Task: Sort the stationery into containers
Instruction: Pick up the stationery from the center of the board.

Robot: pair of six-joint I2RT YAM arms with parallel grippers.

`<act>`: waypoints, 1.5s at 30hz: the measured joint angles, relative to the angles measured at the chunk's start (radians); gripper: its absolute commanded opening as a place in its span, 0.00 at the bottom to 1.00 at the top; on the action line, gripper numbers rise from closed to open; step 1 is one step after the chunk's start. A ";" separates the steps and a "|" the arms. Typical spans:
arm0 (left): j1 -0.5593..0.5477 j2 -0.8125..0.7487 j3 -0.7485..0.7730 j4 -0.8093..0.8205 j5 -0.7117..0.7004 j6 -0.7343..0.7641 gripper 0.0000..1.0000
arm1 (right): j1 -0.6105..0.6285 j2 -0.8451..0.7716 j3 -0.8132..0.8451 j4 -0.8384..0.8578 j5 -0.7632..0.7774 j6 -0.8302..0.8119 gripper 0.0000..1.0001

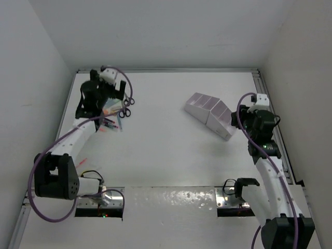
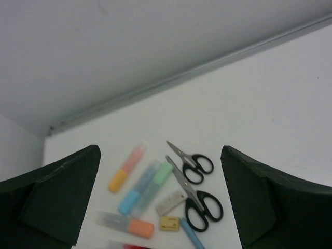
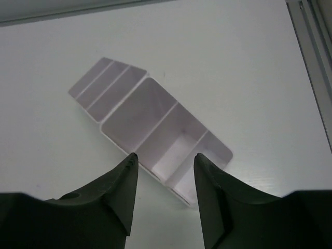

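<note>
A white table (image 1: 166, 155) enclosed by plain white walls forms the workspace. The stationery is heaped at its far left. A pink-and-orange highlighter (image 2: 127, 169), a blue highlighter (image 2: 136, 193) and a green highlighter (image 2: 156, 182) are laid side by side, their long axes slanting from near left to far right. Two black-handled scissors (image 2: 193, 181) are set just beside the green one. An orange-capped marker (image 2: 127, 224) and a small yellow piece (image 2: 169, 223) are seen nearer.

The left gripper (image 2: 160, 149) is held directly above this heap, fingers spread wide and empty. It is judged much the nearer arm for a pick, though the crowding leaves little room around any single item.

The lilac desk organiser (image 3: 137, 116) is placed well apart at far right. The right gripper (image 3: 166, 155) is held over its near rim, jaws apart. There is no contact.
</note>
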 measured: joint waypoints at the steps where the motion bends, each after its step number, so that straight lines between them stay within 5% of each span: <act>1: -0.016 0.003 0.106 -0.090 0.003 0.033 1.00 | 0.004 0.026 0.050 -0.017 -0.021 -0.011 0.49; 3: -0.038 0.020 0.298 -0.269 -0.018 0.093 1.00 | 0.016 0.068 0.120 -0.047 -0.046 -0.029 0.55; 6: -0.050 0.122 0.589 -0.578 -0.042 0.146 0.97 | 0.058 0.116 0.166 -0.060 -0.074 -0.055 0.51; 7: -0.043 0.178 0.706 -0.698 -0.048 0.151 0.83 | 0.079 0.127 0.166 -0.057 -0.082 -0.063 0.48; 8: -0.032 0.256 0.827 -0.816 -0.048 0.144 0.45 | 0.095 0.135 0.166 -0.057 -0.090 -0.070 0.46; 10: 0.004 0.404 1.035 -1.019 -0.022 0.116 0.31 | 0.126 0.150 0.166 -0.050 -0.106 -0.076 0.45; 12: 0.052 0.518 1.157 -1.174 0.030 0.048 0.49 | 0.163 0.166 0.166 -0.031 -0.117 -0.080 0.48; 13: 0.076 0.548 1.170 -1.200 0.037 0.039 0.49 | 0.175 0.173 0.166 -0.022 -0.121 -0.082 0.49; 14: 0.109 0.547 1.133 -1.211 0.048 0.008 0.69 | 0.192 0.179 0.166 -0.018 -0.124 -0.083 0.49; 17: 0.201 0.406 0.845 -1.139 0.031 -0.037 1.00 | 0.241 0.197 0.166 -0.008 -0.126 -0.084 0.55; 19: 0.262 0.262 0.656 -1.119 -0.033 -0.041 1.00 | 0.275 0.203 0.164 -0.005 -0.121 -0.082 0.57; 23: 0.337 0.160 0.597 -1.078 -0.074 -0.029 1.00 | 0.337 0.203 0.139 0.019 -0.092 -0.075 0.59; 36: 0.393 0.382 0.508 -0.922 -0.059 -0.023 0.99 | 0.444 0.238 0.117 0.024 -0.014 -0.090 0.61; 45: 0.386 0.387 0.478 -0.806 -0.152 -0.025 0.87 | 0.454 0.253 0.118 0.023 0.016 -0.108 0.62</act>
